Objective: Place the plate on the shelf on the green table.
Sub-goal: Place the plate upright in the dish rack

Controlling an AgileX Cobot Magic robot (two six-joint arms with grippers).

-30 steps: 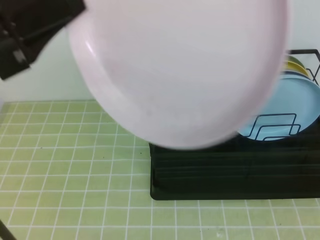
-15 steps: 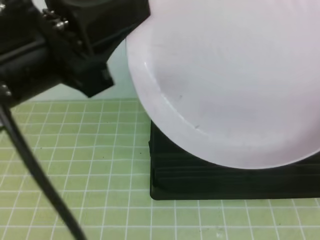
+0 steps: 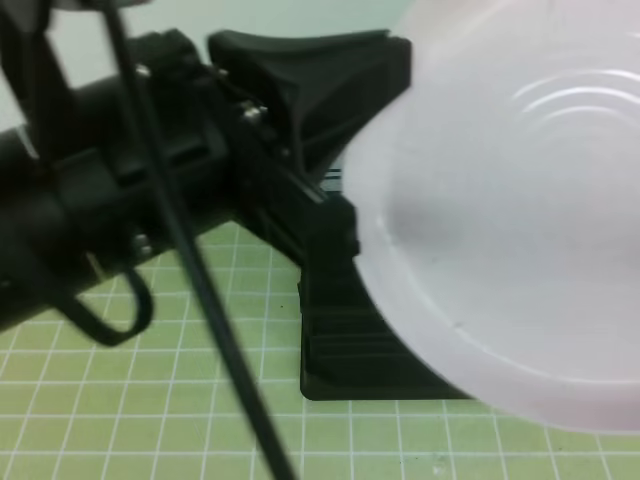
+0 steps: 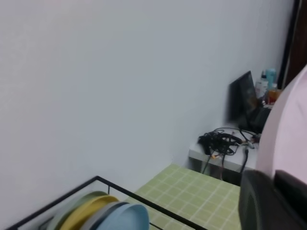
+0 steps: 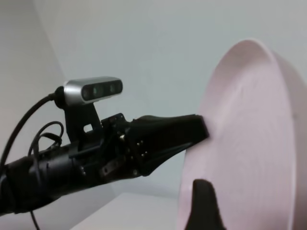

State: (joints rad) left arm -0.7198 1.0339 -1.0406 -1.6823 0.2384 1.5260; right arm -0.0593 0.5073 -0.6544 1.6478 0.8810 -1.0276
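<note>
The pale pink plate [image 3: 520,230] fills the right of the exterior view, hanging tilted above the shelf [image 3: 340,350], whose black base shows below its rim. My left gripper [image 3: 365,215] is reaching in at the plate's left rim, and the right wrist view shows that from the side. In the left wrist view the plate [image 4: 288,129] rises at the right edge behind a black finger [image 4: 266,201]. One dark finger [image 5: 205,203] of my right gripper stands close against the plate's face [image 5: 244,143]; the other is hidden. The green table [image 3: 150,400] lies below.
In the shelf's back rail [image 4: 120,190] stand a yellow plate [image 4: 91,208] and a light blue plate [image 4: 127,218]. A black cable [image 3: 210,300] from the left arm hangs across the table. A white side table with cables [image 4: 225,143] stands beyond the tiles.
The plate has swung right and lower, toward the shelf, now hiding the rack's plates. The left arm has followed it far into the exterior view.
</note>
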